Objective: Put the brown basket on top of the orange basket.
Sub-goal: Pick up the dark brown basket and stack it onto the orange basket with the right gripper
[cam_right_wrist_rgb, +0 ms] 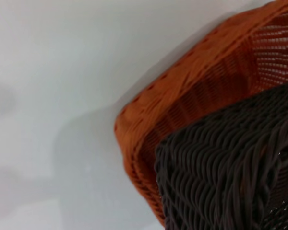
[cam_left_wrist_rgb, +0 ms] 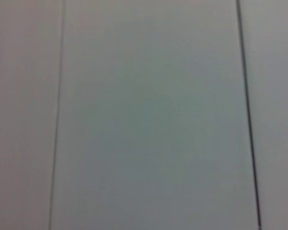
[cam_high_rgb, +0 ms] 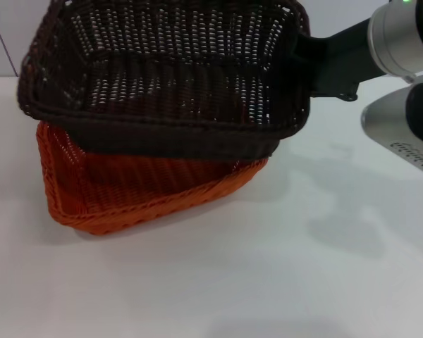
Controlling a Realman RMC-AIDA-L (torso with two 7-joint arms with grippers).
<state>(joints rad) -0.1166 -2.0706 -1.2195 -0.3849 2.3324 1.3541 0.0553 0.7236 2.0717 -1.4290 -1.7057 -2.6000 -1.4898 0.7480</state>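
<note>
1. The brown basket (cam_high_rgb: 166, 74) hangs over the orange basket (cam_high_rgb: 134, 186), skewed to it and apparently raised, so it looks carried rather than seated; whether the two touch I cannot tell.
2. The right gripper (cam_high_rgb: 311, 60) meets the brown basket's right rim, seemingly bearing its weight; its jaws are nearly closed, clamped on the rim.
3. The orange basket rests on the white table (cam_high_rgb: 303, 260) as the base.
4. The left gripper is unseen; its wrist view shows only a blank panel.

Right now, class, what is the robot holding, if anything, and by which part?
The right gripper holds the brown basket by its right-hand rim, above the orange basket. The left gripper is out of view.
</note>
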